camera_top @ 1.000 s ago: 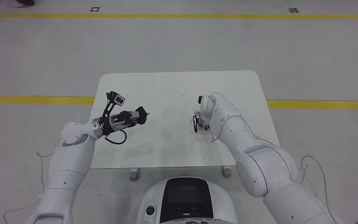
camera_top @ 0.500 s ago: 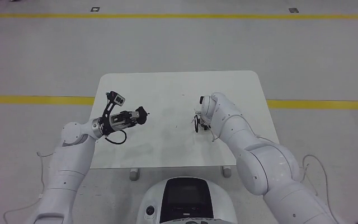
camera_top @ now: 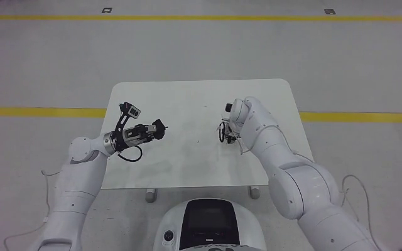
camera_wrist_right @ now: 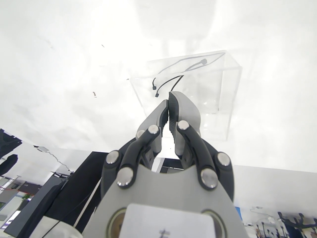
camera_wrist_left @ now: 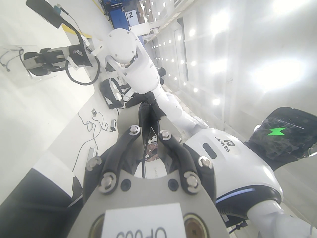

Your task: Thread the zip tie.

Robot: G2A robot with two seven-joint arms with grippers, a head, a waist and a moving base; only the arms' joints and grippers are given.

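Note:
My right gripper (camera_wrist_right: 169, 99) is shut on a thin black zip tie (camera_wrist_right: 162, 84) at the open mouth of a clear plastic box (camera_wrist_right: 224, 95). More black ties (camera_wrist_right: 195, 65) lie deeper in that box. From above, this gripper (camera_top: 222, 133) sits over the right half of the white table (camera_top: 188, 103). In the left wrist view it (camera_wrist_left: 27, 63) shows farther off, with a tie loop (camera_wrist_left: 7, 59) hanging from its tip. My left gripper (camera_wrist_left: 148, 110) is held above the table's left half (camera_top: 161, 129), shut on a bulky black piece (camera_wrist_left: 148, 99).
The white table has bare surface between the two grippers and towards its far edge. Beyond it lies grey floor with yellow lines (camera_top: 201, 17). Cables (camera_wrist_left: 91, 122) trail on the floor beside the table.
The right arm has shifted slightly toward the table's far side, its gripper now shut on the tie. The left arm has kept still.

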